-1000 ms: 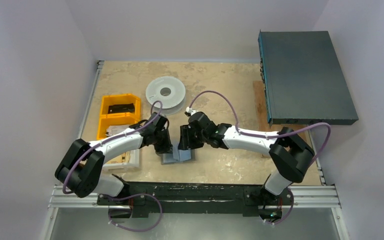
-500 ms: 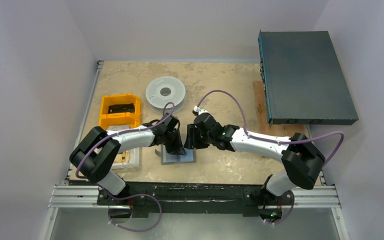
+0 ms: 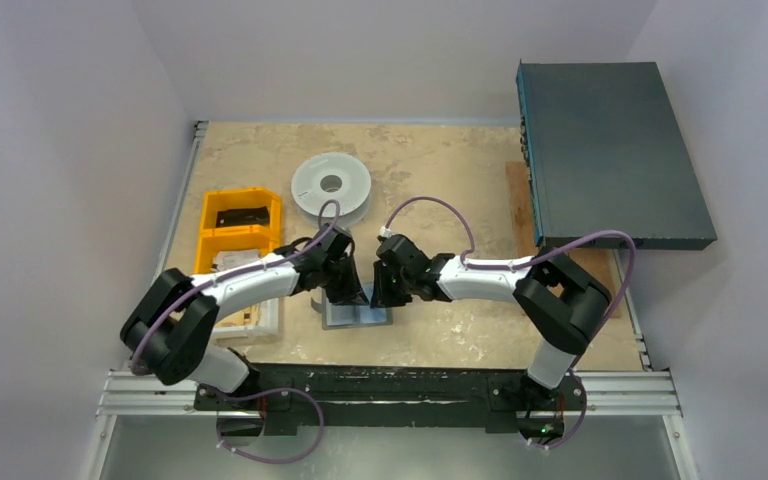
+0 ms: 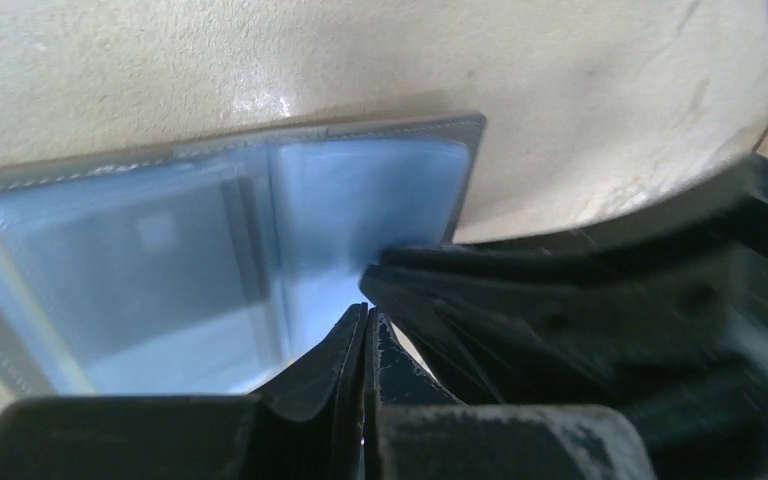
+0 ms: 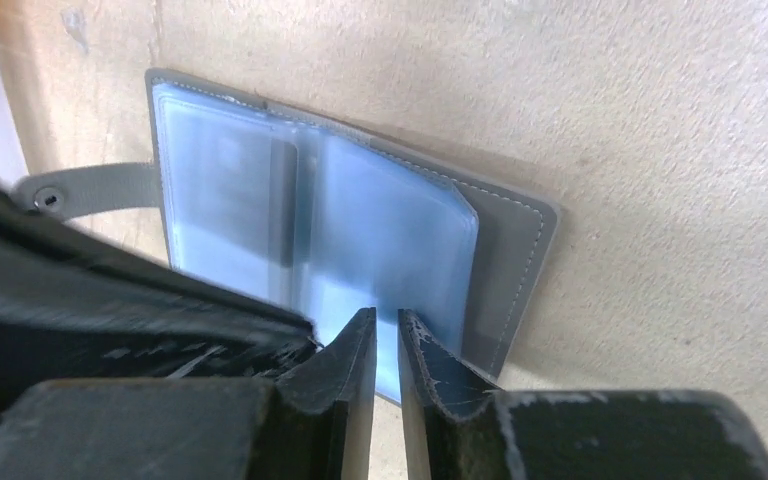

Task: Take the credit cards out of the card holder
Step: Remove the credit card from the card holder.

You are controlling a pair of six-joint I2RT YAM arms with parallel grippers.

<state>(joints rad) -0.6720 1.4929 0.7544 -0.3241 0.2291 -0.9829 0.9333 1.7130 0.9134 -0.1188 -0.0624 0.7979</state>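
On table (image 3: 440,180), card holder (image 3: 357,316) spread left-right

Your left arm (image 3: 245,281) and right arm (image 3: 485,277) wear white shells between chunky black joints. A purple cable (image 3: 425,203) loops along each one. Your left claw (image 4: 365,335) and right claw (image 5: 387,325) are black, scuffed with pale scratches.

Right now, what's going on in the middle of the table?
Both arms are bent over the card holder, which lies open and flat on the table with its clear sleeves facing up. The left tool has its tips pressed together at the sleeves' edge. The right tool, close beside it, shows only a thin gap; whether it pinches a sleeve is unclear. No card is seen out yet.
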